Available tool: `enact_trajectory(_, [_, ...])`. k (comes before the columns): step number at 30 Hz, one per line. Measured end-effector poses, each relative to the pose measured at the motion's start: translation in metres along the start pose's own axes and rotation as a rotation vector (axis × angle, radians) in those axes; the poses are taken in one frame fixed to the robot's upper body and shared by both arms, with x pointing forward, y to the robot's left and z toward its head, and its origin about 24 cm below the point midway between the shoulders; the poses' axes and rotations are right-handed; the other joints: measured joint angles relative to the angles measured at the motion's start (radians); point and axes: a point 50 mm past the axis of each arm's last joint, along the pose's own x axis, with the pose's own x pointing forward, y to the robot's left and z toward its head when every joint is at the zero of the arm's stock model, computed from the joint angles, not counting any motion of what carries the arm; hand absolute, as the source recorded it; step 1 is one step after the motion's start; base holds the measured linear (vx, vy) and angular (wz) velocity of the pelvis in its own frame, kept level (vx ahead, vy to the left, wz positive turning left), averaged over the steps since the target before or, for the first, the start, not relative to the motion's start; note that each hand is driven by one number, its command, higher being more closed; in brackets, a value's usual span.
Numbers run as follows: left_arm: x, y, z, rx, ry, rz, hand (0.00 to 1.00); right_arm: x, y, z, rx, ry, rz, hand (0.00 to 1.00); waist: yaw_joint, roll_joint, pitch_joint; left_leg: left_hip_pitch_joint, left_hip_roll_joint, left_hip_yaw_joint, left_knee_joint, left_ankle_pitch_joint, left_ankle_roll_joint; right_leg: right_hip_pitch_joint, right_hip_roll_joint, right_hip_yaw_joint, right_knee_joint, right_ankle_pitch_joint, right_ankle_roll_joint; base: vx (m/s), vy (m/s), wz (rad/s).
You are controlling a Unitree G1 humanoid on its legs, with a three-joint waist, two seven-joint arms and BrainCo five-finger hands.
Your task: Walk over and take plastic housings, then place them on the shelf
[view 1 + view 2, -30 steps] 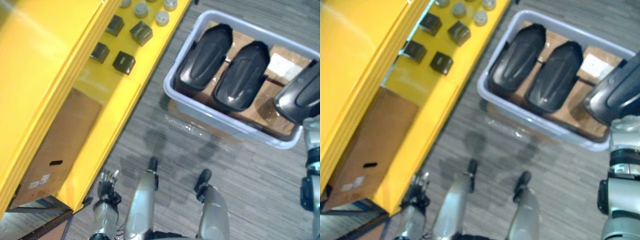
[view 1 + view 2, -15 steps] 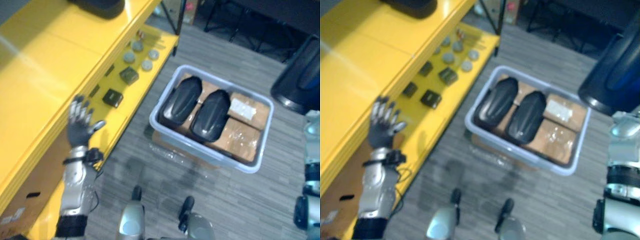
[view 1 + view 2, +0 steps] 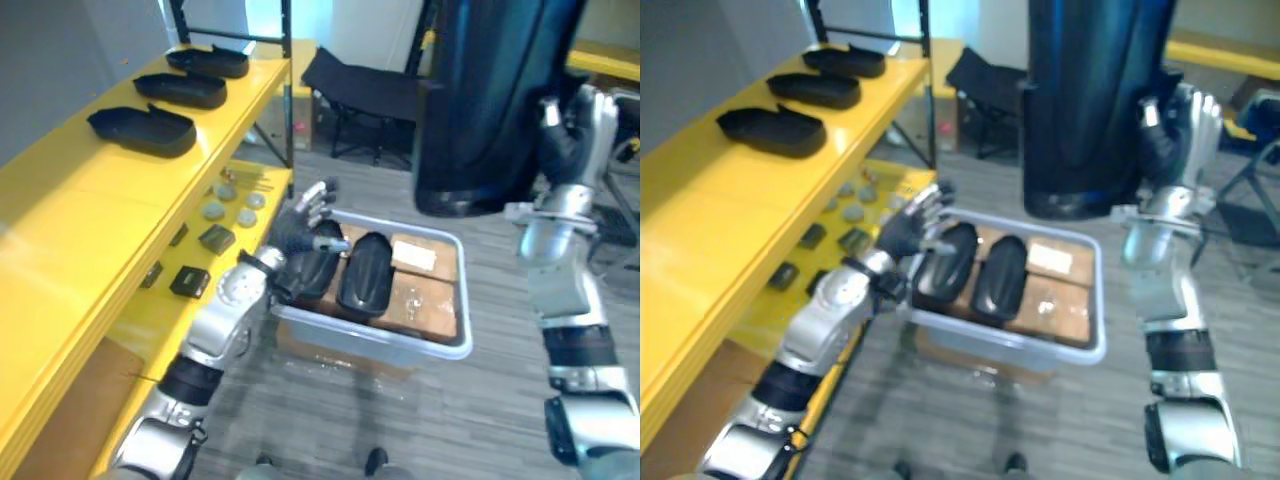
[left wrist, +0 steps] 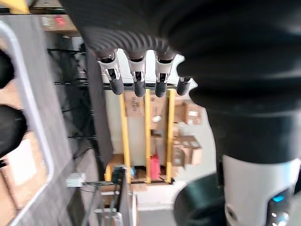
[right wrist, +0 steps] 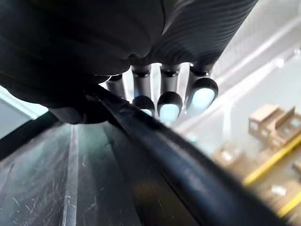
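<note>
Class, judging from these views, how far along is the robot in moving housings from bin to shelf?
Done: three housings lie on the yellow shelf. In hand: the right hand grips a fourth housing, raised upright, not yet shelved; the left hand hovers open at the grey bin. Left: two housings in that bin.

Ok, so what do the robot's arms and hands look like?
The left arm and right arm are smooth silver-grey shells with dark bands at the joints. The left hand and right hand have a dark ribbed cover over the back and wrist, and silver fingers with dark tips.
</note>
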Motion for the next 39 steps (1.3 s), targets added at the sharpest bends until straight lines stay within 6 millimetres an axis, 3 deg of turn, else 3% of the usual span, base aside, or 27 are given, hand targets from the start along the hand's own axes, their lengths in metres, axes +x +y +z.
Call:
enact_trajectory(9, [-0.010, 0.004, -0.033, -0.046, 0.114, 0.138, 0.00, -0.006, 0.026, 0.018, 0.065, -0.021, 0.082, 1.00, 0.002, 0.007, -0.027, 0.032, 0.005, -0.004, -0.061, 0.037, -0.011, 0.017, 0.019, -0.003, -0.023, -0.001, -0.009, -0.04, -0.011, 0.01])
enact_trajectory(13, [-0.013, 0.003, -0.034, -0.076, 0.069, 0.208, 0.00, -0.011, 0.033, 0.020, 0.061, -0.030, 0.109, 1.00, 0.003, 0.003, -0.033, 0.036, 0.003, -0.012, -0.066, 0.041, -0.012, 0.031, 0.021, -0.010, -0.037, 0.002, -0.012, 0.00, 0.000, 0.06])
enact_trajectory(18, [-0.016, -0.001, -0.037, -0.202, 0.035, 0.222, 0.00, -0.033, 0.052, 0.015, 0.048, 0.006, 0.206, 1.00, 0.005, -0.003, -0.068, 0.046, 0.000, -0.016, -0.083, 0.046, -0.012, 0.034, 0.021, -0.011, -0.043, 0.002, -0.012, 0.00, 0.001, 0.01])
enact_trajectory(24, [-0.015, -0.011, -0.038, -0.407, 0.017, 0.183, 0.00, -0.059, 0.074, 0.009, 0.003, 0.033, 0.334, 1.00, 0.006, -0.003, -0.068, 0.055, 0.000, -0.020, -0.097, 0.051, -0.011, 0.044, 0.021, -0.012, -0.048, 0.001, -0.012, -0.01, 0.002, 0.02])
enact_trajectory(30, [-0.014, -0.016, -0.037, -0.520, 0.008, 0.127, 0.00, -0.063, 0.076, 0.005, -0.021, 0.040, 0.351, 1.00, 0.004, -0.003, -0.068, 0.064, -0.001, -0.022, -0.111, 0.059, -0.011, 0.046, 0.022, -0.011, -0.048, 0.001, -0.011, 0.00, 0.000, 0.00])
enact_trajectory(39, [-0.012, -0.029, -0.044, -0.558, 0.037, 0.072, 0.00, -0.069, 0.083, 0.006, -0.007, 0.013, 0.391, 1.00, 0.007, -0.004, -0.068, 0.064, -0.001, -0.026, -0.111, 0.061, -0.010, 0.046, 0.022, -0.014, -0.049, 0.001, -0.011, 0.00, 0.000, 0.00])
